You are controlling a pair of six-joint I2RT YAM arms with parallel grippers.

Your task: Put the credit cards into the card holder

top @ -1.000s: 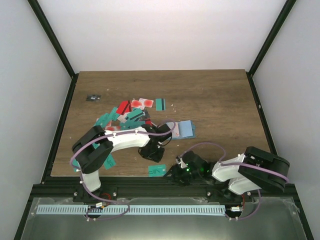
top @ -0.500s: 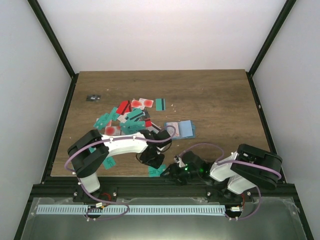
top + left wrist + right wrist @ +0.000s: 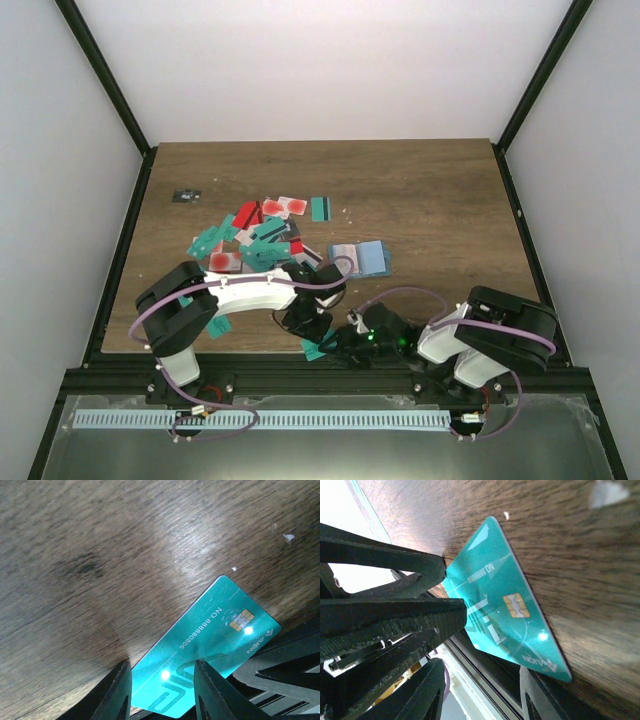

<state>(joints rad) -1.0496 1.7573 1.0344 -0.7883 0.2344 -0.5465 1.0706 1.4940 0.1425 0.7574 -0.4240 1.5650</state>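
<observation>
On the table [image 3: 430, 200] the holder [image 3: 360, 257] sits well up from the action. Both arms crowd one teal card [image 3: 314, 349] overhanging the near edge. The left gripper [image 3: 161, 672] is half open, straddling its end. The right gripper [image 3: 452, 597] is open, edge-on beside it, holding nothing.

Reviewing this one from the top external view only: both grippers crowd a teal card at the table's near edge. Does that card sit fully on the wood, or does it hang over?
Observer: It hangs over. In the left wrist view one corner of the teal card juts past the table, above the dark frame rail.
Operator: Has the right gripper closed on that overhang?
Observer: Not yet. The right wrist view shows the right gripper with its jaws plainly apart, right at the card's edge.
</observation>
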